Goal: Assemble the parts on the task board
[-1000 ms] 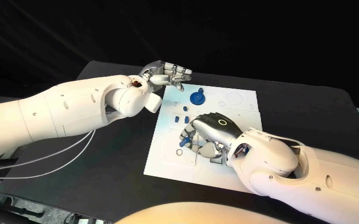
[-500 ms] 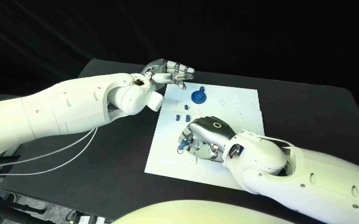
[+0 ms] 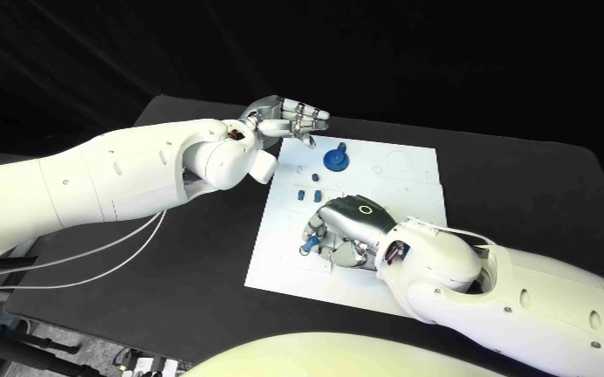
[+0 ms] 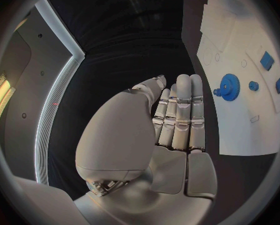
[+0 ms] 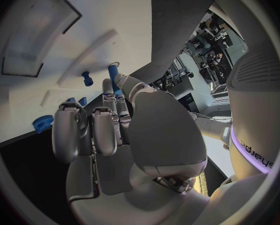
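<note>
While the left hand [image 3: 284, 119] hovered off the far left corner of the white flat plastic task board [image 3: 279, 259], its fingers [image 4: 180, 110] lay stretched out side by side with the thumb alongside, holding nothing and touching nothing. Just beyond those fingertips, on the board, sat the round blue toothed plastic gear [image 3: 333, 161], seated flat at its station with a small knob at its hub. Between the two hands a few short blue plastic pieces [image 3: 306, 194] stood in their places, apart from one another. Further right, the right hand [image 3: 355, 224] was lowered onto the board with its fingers curled down, and the right wrist view showed the small blue plastic peg [image 5: 113, 77] at its fingertips, apparently pinched between the thumb and one finger. Such a peg would likely be light, stiff and smooth, so it could slip or tip. A pinch across its upper sides, leaving the lower end free for the socket, looked the best hold. A second short blue stud [image 5: 87, 78] stood upright in the board just beside those fingertips. The shallow rectangular recess [image 5: 34, 40] beyond them looked empty, as did the round outlines [image 3: 396, 163] on the board's far right.
</note>
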Motion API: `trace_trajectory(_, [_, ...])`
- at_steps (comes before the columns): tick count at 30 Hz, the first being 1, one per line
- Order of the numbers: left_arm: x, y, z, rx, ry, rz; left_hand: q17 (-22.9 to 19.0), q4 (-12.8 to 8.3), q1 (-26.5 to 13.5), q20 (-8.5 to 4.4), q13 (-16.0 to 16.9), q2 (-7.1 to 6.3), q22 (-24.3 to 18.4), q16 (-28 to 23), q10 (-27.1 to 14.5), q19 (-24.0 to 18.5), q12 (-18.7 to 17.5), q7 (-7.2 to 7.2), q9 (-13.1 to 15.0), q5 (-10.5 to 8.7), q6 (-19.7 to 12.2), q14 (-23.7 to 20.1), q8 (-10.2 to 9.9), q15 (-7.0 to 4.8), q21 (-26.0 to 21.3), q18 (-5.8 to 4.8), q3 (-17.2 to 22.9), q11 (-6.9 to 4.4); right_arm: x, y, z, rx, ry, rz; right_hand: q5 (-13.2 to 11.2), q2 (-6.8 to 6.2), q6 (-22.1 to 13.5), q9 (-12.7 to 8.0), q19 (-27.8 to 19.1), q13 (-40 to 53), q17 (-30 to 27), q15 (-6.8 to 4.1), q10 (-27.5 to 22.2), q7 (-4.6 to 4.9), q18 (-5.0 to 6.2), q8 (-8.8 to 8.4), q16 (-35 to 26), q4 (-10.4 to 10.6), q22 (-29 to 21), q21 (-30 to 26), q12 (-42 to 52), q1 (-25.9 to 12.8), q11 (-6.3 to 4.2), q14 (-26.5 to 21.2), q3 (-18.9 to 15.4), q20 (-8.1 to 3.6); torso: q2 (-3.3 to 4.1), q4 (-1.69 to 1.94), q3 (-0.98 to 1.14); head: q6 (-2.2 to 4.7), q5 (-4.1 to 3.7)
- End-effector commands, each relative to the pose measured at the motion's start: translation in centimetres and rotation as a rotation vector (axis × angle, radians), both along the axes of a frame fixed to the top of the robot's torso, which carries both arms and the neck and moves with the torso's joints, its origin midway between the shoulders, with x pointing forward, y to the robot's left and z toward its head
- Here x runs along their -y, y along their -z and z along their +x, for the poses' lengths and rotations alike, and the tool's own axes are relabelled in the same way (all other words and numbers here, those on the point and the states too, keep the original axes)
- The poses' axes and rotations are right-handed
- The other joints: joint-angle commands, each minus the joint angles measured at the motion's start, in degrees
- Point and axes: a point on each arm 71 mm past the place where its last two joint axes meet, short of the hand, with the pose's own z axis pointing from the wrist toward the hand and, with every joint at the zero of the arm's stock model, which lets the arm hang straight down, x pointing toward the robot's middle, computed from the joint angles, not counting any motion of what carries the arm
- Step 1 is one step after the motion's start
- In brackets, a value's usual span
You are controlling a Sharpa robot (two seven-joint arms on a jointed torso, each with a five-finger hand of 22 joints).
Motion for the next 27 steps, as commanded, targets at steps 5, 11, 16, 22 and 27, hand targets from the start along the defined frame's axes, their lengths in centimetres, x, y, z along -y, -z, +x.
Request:
trace_trajectory(5, [0.14, -0.12, -0.08, 0.002, 0.015, -0.007, -0.1, -0.5, -0.2, 0.16, -0.1, 0.61, -0.1, -0.3, -0.6, 0.0, 0.3, 0.08, -0.1, 0.07, -0.4, -0.2, -0.1, -0.02, -0.2, 0.78, 0.0, 0.01, -0.16, 0.46, -0.03, -0.001, -0.011, -0.052, 0.0, -0.03, 0.3, 1.1, 1.0, 0.1, 0.0, -0.33, 0.3, 0.25, -0.65, 0.16, -0.1, -0.1, 10.3, -0.3, 0.0, -0.5, -0.55, 2.6, 0.4, 0.10, -0.06, 0.02, 0.00, -0.13, 0.19])
trace_trajectory(11, [0.13, -0.13, -0.09, 0.002, 0.016, -0.006, -0.1, -0.6, -0.1, 0.16, -0.1, 0.69, -0.1, -0.3, -0.7, 0.0, 0.4, 0.11, -0.1, 0.06, -0.4, -0.2, 0.0, -0.01, -0.2, 0.78, 0.0, 0.03, -0.42, 0.52, -0.12, -0.003, -0.017, -0.055, 0.0, -0.03, 0.3, 1.1, 1.0, 0.1, 0.0, -0.33, 0.3, 0.25, -0.65, 0.16, -0.1, -0.1, 10.3, -0.3, 0.0, -0.5, -0.55, 2.6, 0.4, 0.10, -0.06, 0.03, -0.02, -0.18, 0.21])
trace_trajectory(16, [0.12, -0.13, -0.09, 0.002, 0.015, -0.006, -0.1, -0.6, -0.1, 0.16, -0.1, 0.69, -0.1, -0.3, -0.7, 0.0, 0.4, 0.11, -0.1, 0.06, -0.4, -0.2, 0.0, -0.01, -0.2, 0.78, 0.0, 0.03, -0.57, 0.61, -0.18, -0.005, -0.021, -0.057, -0.1, -0.04, 0.3, 1.2, 1.0, 0.1, 0.0, -0.33, 0.4, 0.24, -0.66, 0.18, -0.1, -0.1, 10.3, -0.3, 0.0, -0.5, -0.56, 2.6, 0.4, 0.10, -0.06, 0.03, -0.01, -0.21, 0.23])
trace_trajectory(22, [0.06, -0.11, -0.11, -0.001, 0.016, -0.004, -0.1, -0.6, -0.1, 0.16, -0.1, 0.69, -0.1, -0.3, -0.7, 0.0, 0.4, 0.11, -0.1, 0.06, -0.4, -0.2, 0.0, -0.01, -0.2, 0.78, 0.0, 0.03, -0.75, 0.65, -0.36, -0.008, -0.027, -0.055, -0.1, -0.04, 0.3, 1.2, 1.0, 0.1, -0.1, -0.33, 0.4, 0.23, -0.62, 0.19, -0.2, -0.2, 10.3, -0.5, 0.0, -0.6, -0.56, 2.6, 0.4, 0.10, -0.02, 0.05, -0.01, -0.35, 0.32])
trace_trajectory(27, [0.05, -0.11, -0.12, -0.002, 0.017, -0.003, -0.1, -0.6, -0.1, 0.16, -0.1, 0.69, -0.1, -0.3, -0.7, 0.0, 0.4, 0.11, -0.1, 0.06, -0.4, -0.2, 0.0, -0.01, -0.2, 0.78, 0.0, 0.03, -0.82, 0.64, -0.43, -0.009, -0.028, -0.053, -0.1, -0.04, 0.3, 1.2, 1.0, 0.1, -0.1, -0.33, 0.4, 0.23, -0.62, 0.19, -0.2, -0.2, 10.3, -0.5, 0.0, -0.6, -0.56, 2.6, 0.4, 0.10, -0.07, 0.03, -0.01, -0.41, 0.35])
